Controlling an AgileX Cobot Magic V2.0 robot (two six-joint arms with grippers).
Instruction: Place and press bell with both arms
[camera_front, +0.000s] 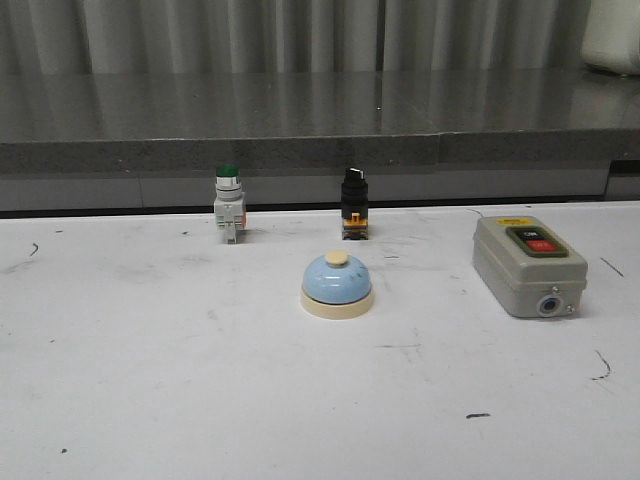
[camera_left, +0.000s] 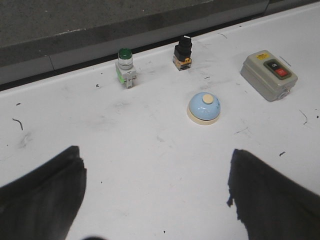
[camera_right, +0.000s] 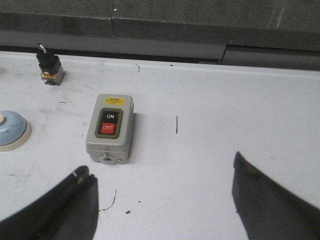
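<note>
The light-blue bell (camera_front: 337, 285) with cream base and cream button stands upright on the white table near the middle. It also shows in the left wrist view (camera_left: 204, 107) and partly at the edge of the right wrist view (camera_right: 12, 130). My left gripper (camera_left: 156, 172) is open and empty, well short of the bell. My right gripper (camera_right: 162, 185) is open and empty, well short of the grey switch box. Neither arm shows in the front view.
A grey ON/OFF switch box (camera_front: 527, 265) lies right of the bell. A green-capped pushbutton (camera_front: 229, 203) and a black selector switch (camera_front: 353, 203) stand behind it near the table's back edge (camera_front: 320, 208), below a grey ledge.
</note>
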